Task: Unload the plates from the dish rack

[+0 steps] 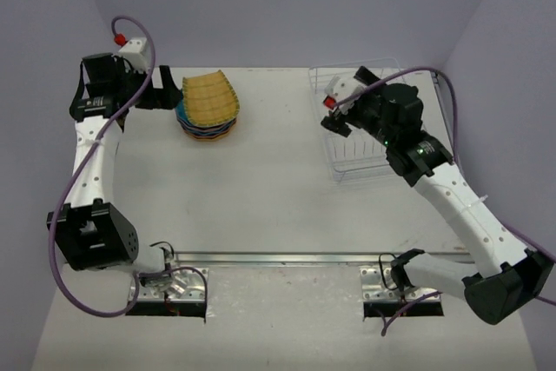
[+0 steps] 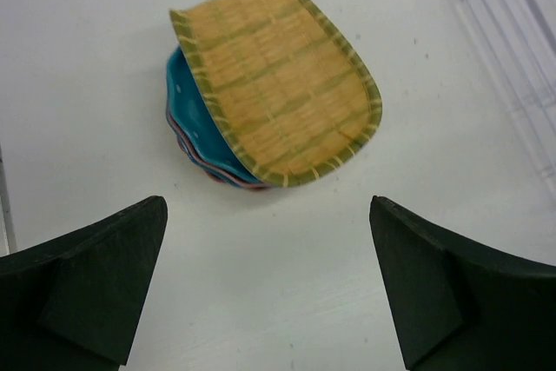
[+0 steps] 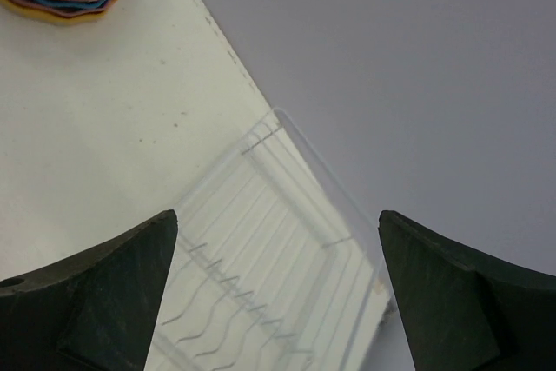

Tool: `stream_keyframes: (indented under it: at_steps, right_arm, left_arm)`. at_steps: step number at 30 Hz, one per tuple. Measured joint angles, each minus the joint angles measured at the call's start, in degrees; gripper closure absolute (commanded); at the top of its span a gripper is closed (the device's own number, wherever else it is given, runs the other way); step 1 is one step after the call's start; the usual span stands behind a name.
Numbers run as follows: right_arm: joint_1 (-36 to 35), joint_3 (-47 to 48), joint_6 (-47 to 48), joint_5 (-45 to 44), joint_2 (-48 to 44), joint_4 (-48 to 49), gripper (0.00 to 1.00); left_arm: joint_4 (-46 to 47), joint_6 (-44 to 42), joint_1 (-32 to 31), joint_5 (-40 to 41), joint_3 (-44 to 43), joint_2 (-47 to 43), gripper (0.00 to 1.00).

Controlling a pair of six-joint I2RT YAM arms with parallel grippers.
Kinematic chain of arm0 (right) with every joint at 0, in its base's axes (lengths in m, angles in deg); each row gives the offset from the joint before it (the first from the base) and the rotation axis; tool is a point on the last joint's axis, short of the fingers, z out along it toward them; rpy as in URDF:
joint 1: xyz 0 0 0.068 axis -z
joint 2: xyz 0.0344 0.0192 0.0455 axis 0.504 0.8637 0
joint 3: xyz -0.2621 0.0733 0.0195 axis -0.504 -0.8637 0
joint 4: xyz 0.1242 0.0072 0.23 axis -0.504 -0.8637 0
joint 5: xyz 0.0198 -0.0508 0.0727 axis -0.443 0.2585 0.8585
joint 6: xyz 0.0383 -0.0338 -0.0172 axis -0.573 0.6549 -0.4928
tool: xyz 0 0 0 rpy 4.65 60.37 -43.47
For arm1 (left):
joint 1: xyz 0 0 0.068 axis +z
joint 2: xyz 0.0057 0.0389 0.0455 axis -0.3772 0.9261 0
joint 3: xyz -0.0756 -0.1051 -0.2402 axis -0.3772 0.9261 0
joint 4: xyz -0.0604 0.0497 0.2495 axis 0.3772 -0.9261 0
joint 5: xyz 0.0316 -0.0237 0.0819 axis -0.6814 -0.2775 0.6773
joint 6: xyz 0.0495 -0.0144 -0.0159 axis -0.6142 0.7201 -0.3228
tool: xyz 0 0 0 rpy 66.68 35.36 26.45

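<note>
The plates sit stacked at the bench's ten o'clock, the yellow top one tilted. The dish rack at two o'clock shows none. They are likely stiff, slick and breakable, so pinch a rim. The left jaws gape at the stack's nine o'clock, arm stretched far. The right jaws gape above the rack.

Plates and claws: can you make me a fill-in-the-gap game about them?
The top plate of the stack is coloured ____.
The left claw and the right claw both stand ____.
The clear dish rack lies under the ____ claw.
Missing words: yellow, open, right.
</note>
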Motion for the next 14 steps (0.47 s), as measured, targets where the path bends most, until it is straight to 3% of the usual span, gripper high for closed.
stream_keyframes:
  at_steps: [7,14]
  right_arm:
    - [10.1,-3.6,-27.2,-2.0,-1.8,-10.4,0.01]
    - [17.8,-11.9,-39.0,-1.0,-7.5,-15.4,0.01]
  left_arm:
    - [-4.2,-6.1,-9.6,4.5,12.9,-9.9,0.00]
    - [-4.0,-6.2,-9.6,6.9,18.2,-15.6,0.00]
